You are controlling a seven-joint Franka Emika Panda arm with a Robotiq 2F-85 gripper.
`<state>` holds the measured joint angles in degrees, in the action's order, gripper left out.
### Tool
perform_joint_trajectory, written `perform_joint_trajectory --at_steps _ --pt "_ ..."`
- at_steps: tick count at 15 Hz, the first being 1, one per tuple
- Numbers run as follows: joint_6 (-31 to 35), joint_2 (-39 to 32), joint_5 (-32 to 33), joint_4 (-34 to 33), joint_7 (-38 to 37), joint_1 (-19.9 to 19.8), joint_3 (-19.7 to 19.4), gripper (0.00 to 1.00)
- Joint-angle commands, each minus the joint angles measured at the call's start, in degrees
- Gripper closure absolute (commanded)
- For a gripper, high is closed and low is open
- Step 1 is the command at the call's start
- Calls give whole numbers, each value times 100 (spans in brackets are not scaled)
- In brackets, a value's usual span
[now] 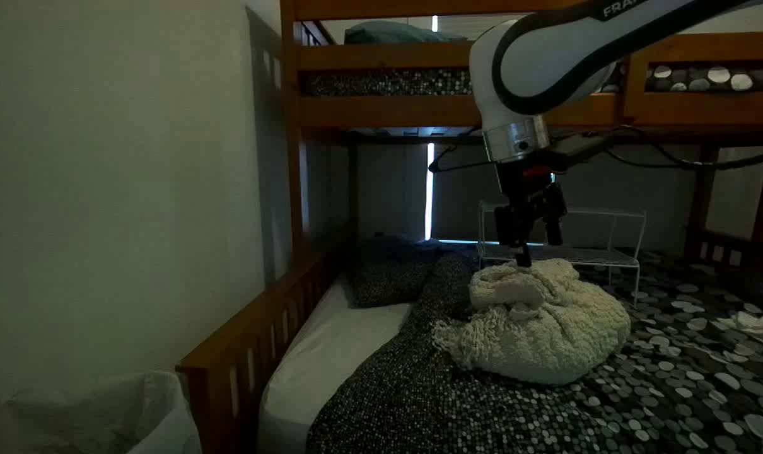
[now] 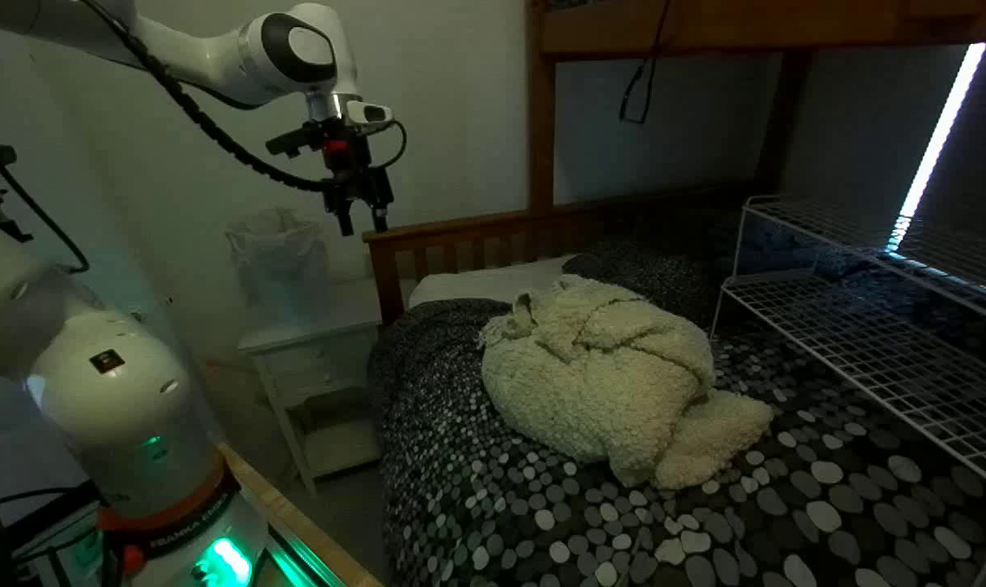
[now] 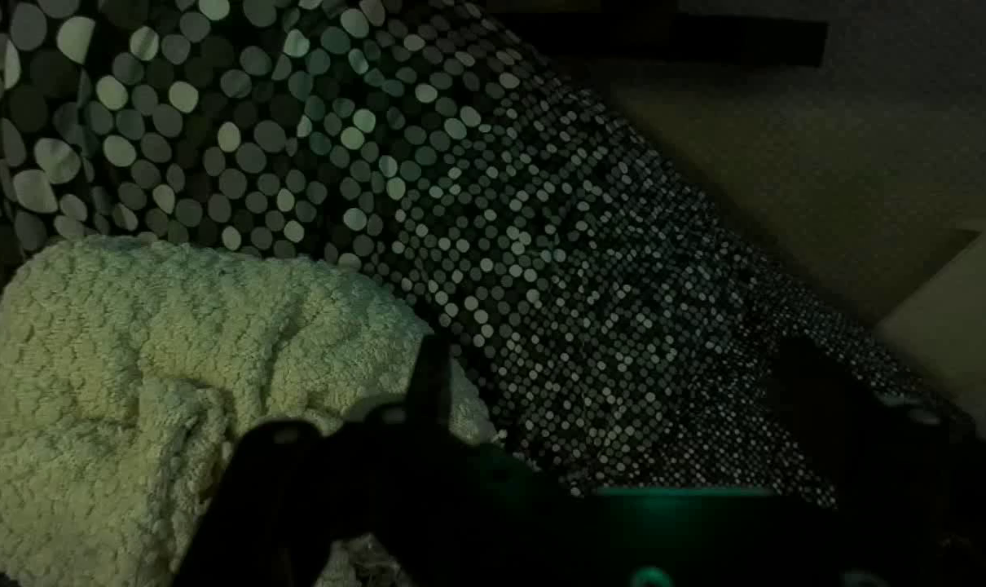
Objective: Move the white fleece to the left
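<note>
My jaws hang spread and empty, probably to admit a thick fold; the white fleece [image 2: 599,367] lies heaped inward from the railed edge of the bed [image 2: 542,526].

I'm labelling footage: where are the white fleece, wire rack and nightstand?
White fleece [image 2: 603,379], in an exterior view: bundle's middle.
Wire rack [image 2: 868,355], in an exterior view: lower tier.
Nightstand [image 2: 318,368], in an exterior view: front panel.
</note>
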<state>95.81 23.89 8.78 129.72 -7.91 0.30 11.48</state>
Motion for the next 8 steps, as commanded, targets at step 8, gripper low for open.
perform_joint_trajectory --at_steps 8 --pt "37 -124 50 -65 -353 103 -112 0"
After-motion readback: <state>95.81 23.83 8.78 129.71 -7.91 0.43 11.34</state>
